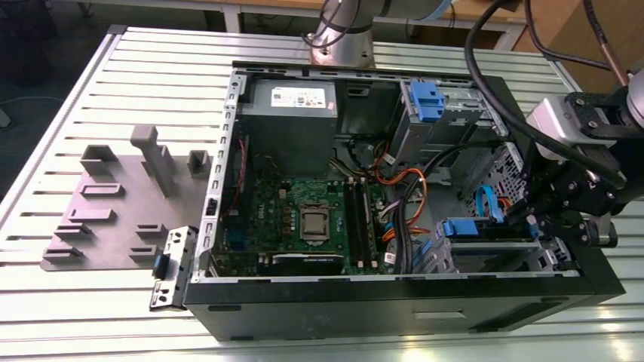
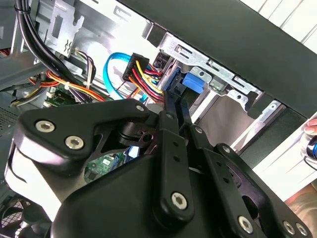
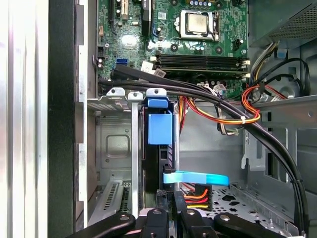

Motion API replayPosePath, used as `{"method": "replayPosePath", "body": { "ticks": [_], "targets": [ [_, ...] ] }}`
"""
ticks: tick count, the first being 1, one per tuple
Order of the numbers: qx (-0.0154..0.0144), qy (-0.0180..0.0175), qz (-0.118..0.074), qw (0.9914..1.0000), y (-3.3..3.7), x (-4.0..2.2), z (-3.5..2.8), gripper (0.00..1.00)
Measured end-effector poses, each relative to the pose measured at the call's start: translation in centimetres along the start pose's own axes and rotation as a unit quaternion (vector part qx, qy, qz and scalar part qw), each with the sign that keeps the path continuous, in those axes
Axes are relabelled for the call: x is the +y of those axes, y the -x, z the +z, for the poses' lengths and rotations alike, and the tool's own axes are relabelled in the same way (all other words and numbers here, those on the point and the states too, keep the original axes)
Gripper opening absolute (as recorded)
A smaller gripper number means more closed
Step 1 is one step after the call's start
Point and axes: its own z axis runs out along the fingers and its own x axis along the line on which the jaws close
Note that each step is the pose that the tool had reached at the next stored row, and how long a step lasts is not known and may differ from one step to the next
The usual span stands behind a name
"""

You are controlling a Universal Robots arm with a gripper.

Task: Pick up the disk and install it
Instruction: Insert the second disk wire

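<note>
The gripper (image 3: pixel 167 218) is hovering at the drive cage (image 3: pixel 116 148), fingers shut together at the disk's end; disk is sitting edge-on in its slot, long axis running straight ahead of the fingertips

A pale worktop (image 1: pixel 131 83) of long parallel metal slats is seen in the exterior view, evenly lit. A flat grey fixture plate (image 1: pixel 111 204) with upright blocks is laid on it toward the exterior view's left. Beyond the far edge, a wooden bench (image 1: pixel 271 7) is visible, with dark floor (image 1: pixel 41 45) at the exterior view's left.
</note>
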Motion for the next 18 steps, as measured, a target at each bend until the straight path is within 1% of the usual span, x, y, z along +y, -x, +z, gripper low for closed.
{"method": "replayPosePath", "body": {
  "ticks": [8,10,18],
  "targets": [
    [0.0000,0.0000,0.000,1.00000,-0.01,0.08,0.08,0.16],
    [0.0000,0.0000,0.000,1.00000,-0.03,0.11,0.23,0.16],
    [0.0000,0.0000,0.000,1.00000,-0.05,0.11,0.40,0.16]
  ]
}}
